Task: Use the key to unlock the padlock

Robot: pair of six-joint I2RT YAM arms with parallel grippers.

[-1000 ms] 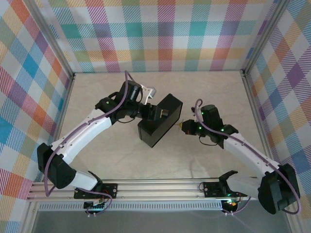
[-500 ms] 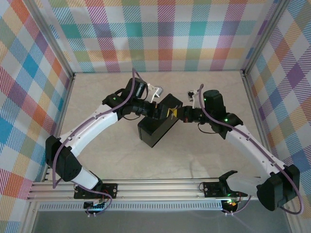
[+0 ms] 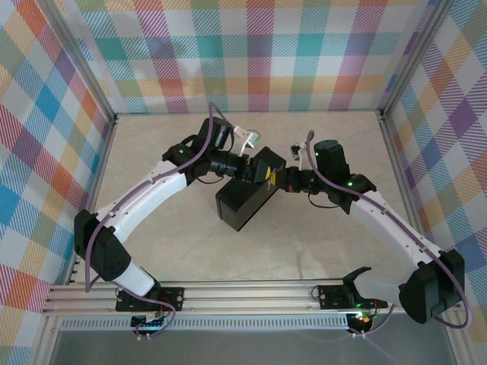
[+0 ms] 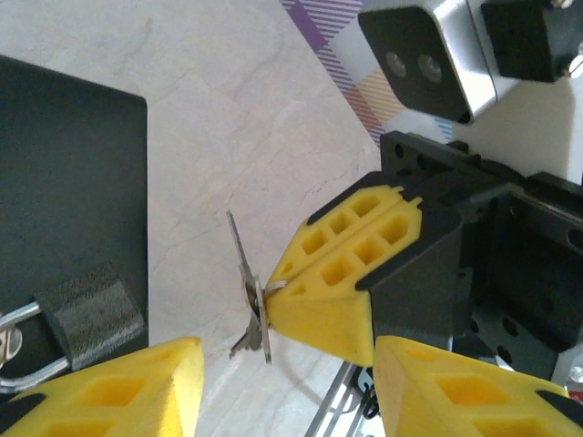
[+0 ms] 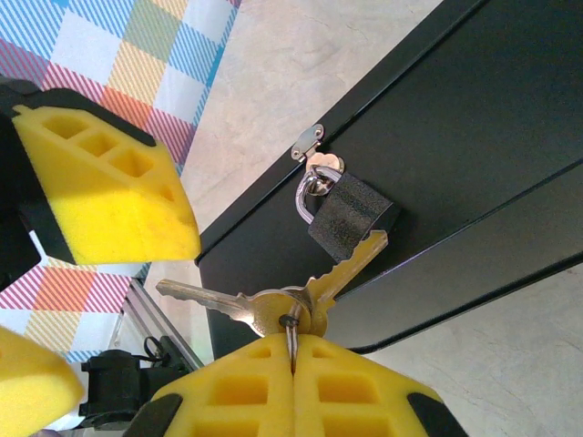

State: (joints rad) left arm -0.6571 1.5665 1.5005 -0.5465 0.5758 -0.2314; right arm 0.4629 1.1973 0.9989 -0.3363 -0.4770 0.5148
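Right gripper [image 5: 293, 364], clamping the key [image 5: 346, 264], is still away from the padlock [image 5: 351, 217] — left gripper [image 4: 287, 391] half-open, empty. Skewed entry could jam it.

A dark rectangular box [image 3: 242, 204] lies flat on a pale, marble-veined tabletop [image 3: 304, 243]. Its far corner sits just beside the left gripper [image 3: 261, 173] and close in front of the right gripper [image 3: 281, 180]. A small silvery hasp [image 5: 307, 143] is fixed to the box's edge, ahead of the right gripper. Bright multicoloured plaid walls [image 3: 259, 53] rise beyond both grippers. An aluminium rail [image 3: 251, 293] runs well behind them.
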